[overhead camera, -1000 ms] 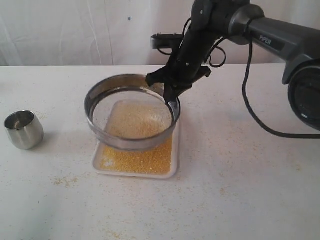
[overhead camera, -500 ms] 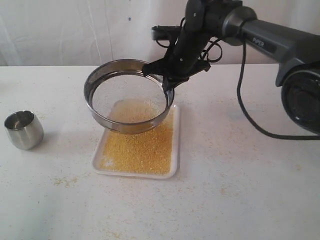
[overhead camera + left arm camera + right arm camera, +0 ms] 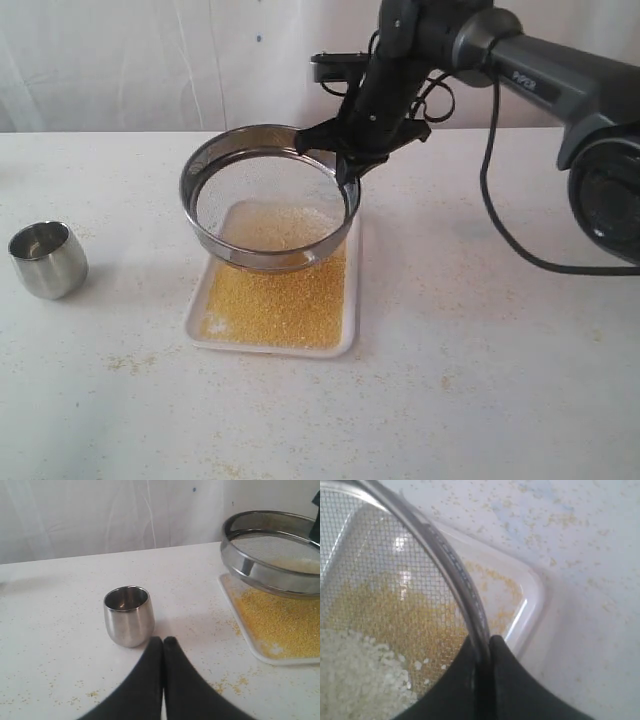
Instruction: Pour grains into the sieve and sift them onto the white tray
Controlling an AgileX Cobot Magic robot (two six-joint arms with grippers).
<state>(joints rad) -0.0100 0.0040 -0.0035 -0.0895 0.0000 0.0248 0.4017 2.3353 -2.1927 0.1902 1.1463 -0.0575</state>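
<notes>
The sieve (image 3: 262, 262) hangs mouth-up and slightly tilted over the tray (image 3: 270, 347) of yellow grains (image 3: 280, 305), its far-right rim pinched by the right jaws, while the left jaws, pressed together, point at the cup (image 3: 128, 615) on the tabletop (image 3: 480, 380).

The right arm's black claw (image 3: 348, 165) pinches the far rim of a wide round steel-rimmed mesh sieve (image 3: 262, 262), holding it above a flat square white tray (image 3: 270, 347) spread with fine yellow-golden grains (image 3: 280, 305). A small shiny steel cup (image 3: 47, 260) stands well apart on the white desk (image 3: 480, 380).
</notes>
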